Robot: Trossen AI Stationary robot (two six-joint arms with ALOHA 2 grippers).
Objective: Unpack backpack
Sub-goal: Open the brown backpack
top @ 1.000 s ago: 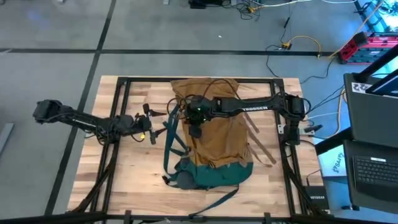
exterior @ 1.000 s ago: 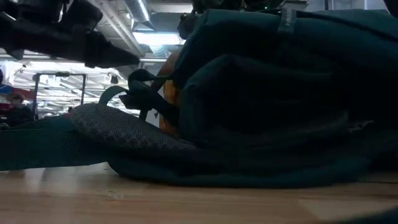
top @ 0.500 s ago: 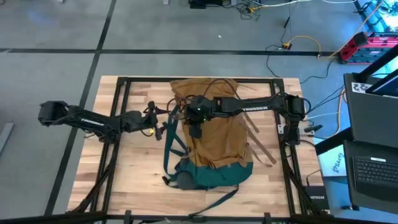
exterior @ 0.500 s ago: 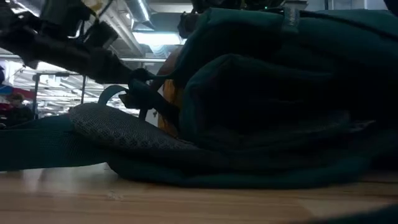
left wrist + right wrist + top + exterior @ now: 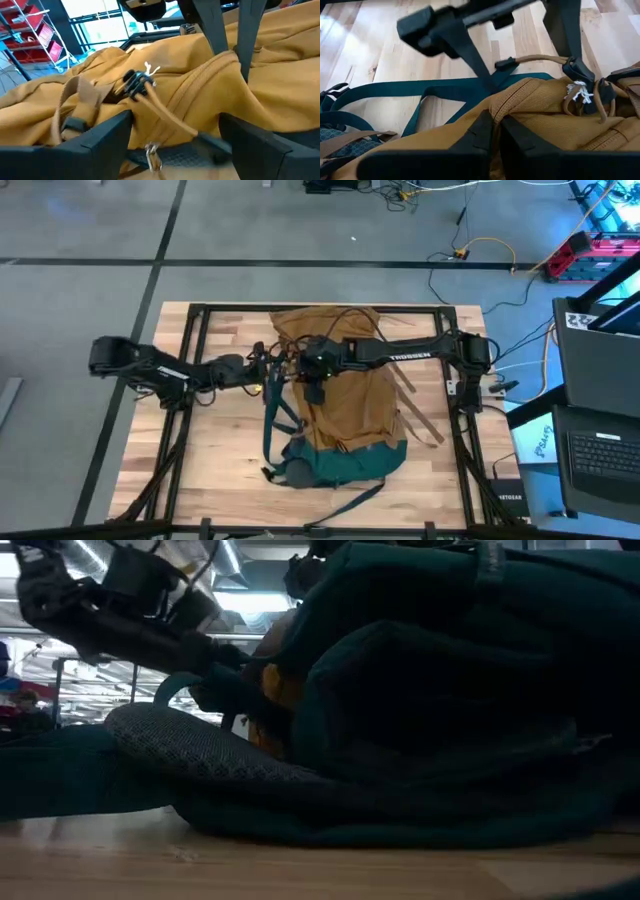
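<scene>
Overhead view straight down, low view level at tabletop, both wrist views close on the backpack (image 5: 345, 405).

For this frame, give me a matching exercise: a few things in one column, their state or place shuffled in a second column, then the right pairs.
Things:
1. left gripper
2. right gripper
3. backpack
4. teal straps

States or places:
A. lies flat on the wooden table, tan part toward the far edge
B. shut, pinching a tan fabric fold
C. trail off the pack's side onto the wood
D. open, fingers spread before the drawcord and zipper seam

Pairs: 1-D, 2-B, 3-A, 4-C
</scene>
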